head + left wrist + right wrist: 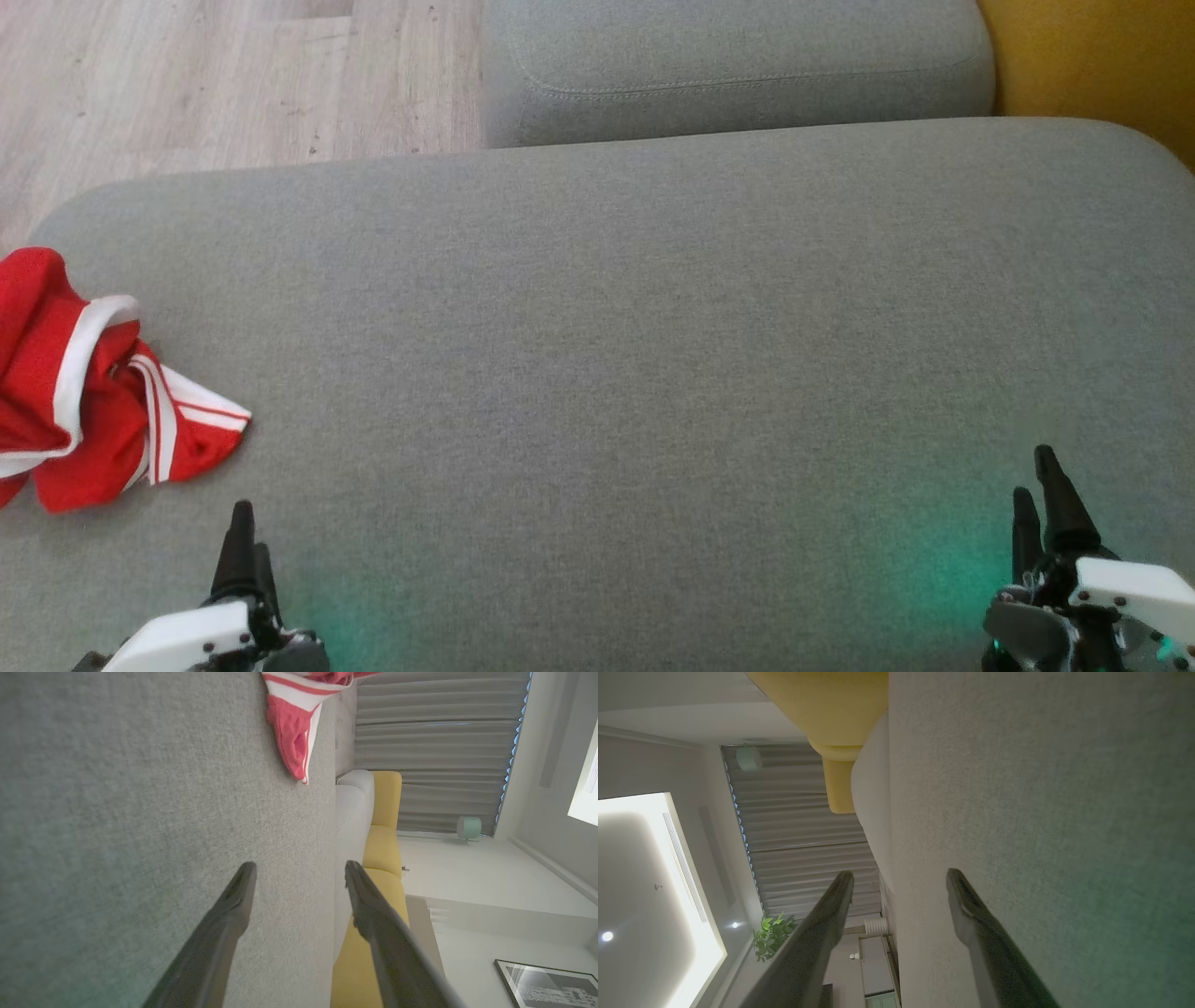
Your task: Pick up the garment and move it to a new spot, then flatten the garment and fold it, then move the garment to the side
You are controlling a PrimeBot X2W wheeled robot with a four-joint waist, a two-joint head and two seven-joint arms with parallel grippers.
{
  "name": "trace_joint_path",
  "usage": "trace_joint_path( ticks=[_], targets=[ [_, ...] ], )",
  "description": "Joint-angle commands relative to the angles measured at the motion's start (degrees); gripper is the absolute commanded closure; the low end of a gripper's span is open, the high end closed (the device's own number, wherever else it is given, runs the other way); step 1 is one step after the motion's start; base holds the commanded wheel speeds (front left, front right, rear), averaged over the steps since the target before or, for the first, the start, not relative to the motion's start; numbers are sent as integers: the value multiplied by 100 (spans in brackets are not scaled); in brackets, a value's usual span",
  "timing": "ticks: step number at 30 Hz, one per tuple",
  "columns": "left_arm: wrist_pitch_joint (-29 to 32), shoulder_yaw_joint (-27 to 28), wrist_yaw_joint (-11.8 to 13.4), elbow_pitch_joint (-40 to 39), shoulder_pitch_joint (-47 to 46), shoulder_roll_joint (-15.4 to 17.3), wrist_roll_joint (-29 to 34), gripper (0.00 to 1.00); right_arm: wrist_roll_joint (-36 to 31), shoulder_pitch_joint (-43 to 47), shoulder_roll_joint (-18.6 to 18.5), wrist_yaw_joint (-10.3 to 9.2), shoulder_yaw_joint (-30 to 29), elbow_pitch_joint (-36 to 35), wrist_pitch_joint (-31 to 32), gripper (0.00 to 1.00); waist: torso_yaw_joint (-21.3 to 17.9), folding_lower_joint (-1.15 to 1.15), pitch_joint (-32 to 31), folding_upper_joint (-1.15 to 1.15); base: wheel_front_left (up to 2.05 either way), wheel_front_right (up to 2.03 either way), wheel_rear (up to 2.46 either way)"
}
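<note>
A crumpled red garment (84,383) with white bands and stripes lies at the left edge of the large grey cushion (635,373). In the left wrist view the garment (294,723) hangs in at the top, well beyond the fingertips. My left gripper (250,537) sits low at the front left, just below and to the right of the garment, not touching it; its two dark fingers stand apart with nothing between them (299,870). At the front right, far from the garment, my right gripper (1038,485) is open and empty too (901,877).
A second grey cushion (738,65) lies behind the large one. Yellow upholstery (1092,56) fills the far right corner. Pale wood floor (215,75) lies beyond the cushion's rounded back-left edge. A green glow tints the fabric by each gripper.
</note>
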Motion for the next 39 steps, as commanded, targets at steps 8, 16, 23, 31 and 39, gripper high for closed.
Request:
trace_joint_path(
  ticks=[8,16,23,31,39],
  targets=[
    [-171,-72,-5,-145,-420,142,309,0,-217,-468,-100,0,209,-149,-173,0,7,0,19,0,0,0,0],
    [-306,-163,-8,-75,-559,251,840,0,-611,-715,-196,-1,412,5,-324,0,9,0,55,0,0,0,0],
    [-425,-241,-10,26,-705,327,1316,0,-1035,-930,-253,-1,527,134,-443,0,8,0,88,0,0,0,0],
    [-544,-333,-13,159,-868,416,1801,0,-1489,-1154,-324,-1,650,308,-561,0,-11,0,118,0,0,0,0],
    [-680,-466,-15,338,-1058,524,2410,0,-2078,-1405,-403,-1,781,553,-696,0,-28,0,150,0,0,0,0]
  ],
)
